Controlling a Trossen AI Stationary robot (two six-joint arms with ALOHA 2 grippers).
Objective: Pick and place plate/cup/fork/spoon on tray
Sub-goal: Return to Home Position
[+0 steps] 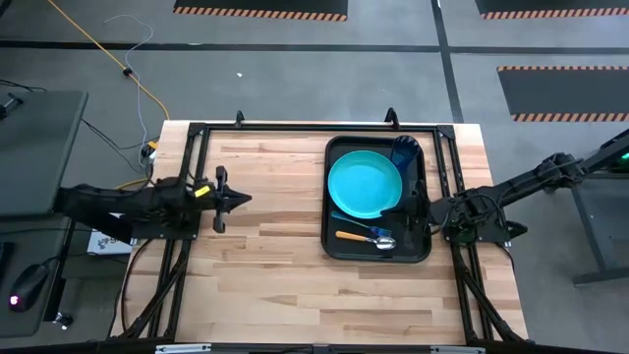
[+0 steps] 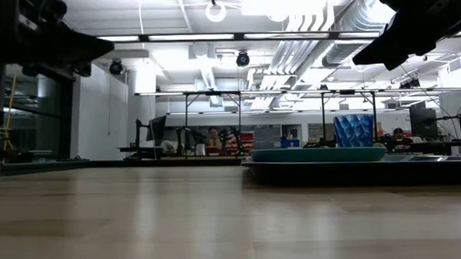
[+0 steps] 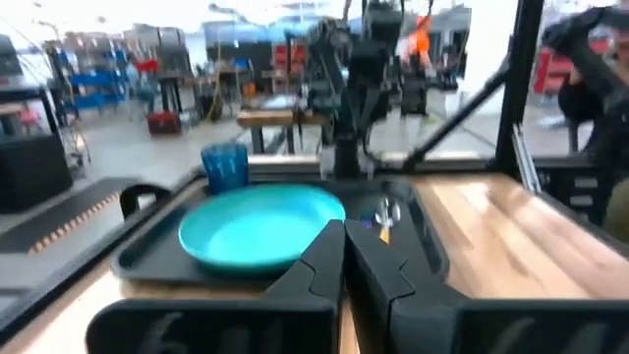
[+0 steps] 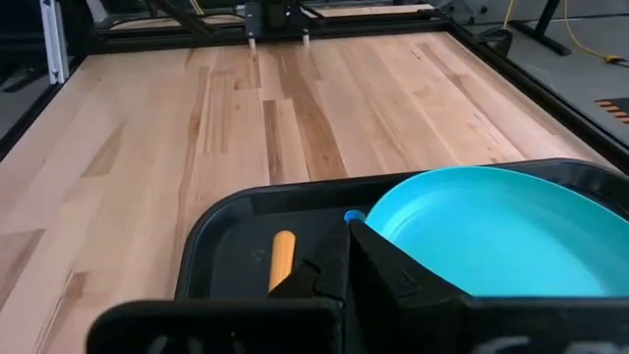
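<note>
The black tray [image 1: 425,246] lies on the table's right half. In it lie the turquoise plate [image 1: 365,185], the dark-blue cup [image 1: 405,152] at the far right corner, the orange-handled spoon [image 1: 359,237] along the near rim, and the thin dark-bluish fork [image 1: 346,218] between plate and spoon. My right gripper [image 1: 387,210] is shut and empty, raised above the tray's right part [image 4: 349,228]. My left gripper [image 1: 246,200] is shut and empty above the table's left half [image 3: 344,231]. The low view shows both arms well above the table.
Bare wooden table [image 1: 275,265] stretches between my left gripper and the tray and along the near side. A black frame [image 1: 295,128] runs round the table's edges. People sit at desks in the room beyond [image 2: 214,138].
</note>
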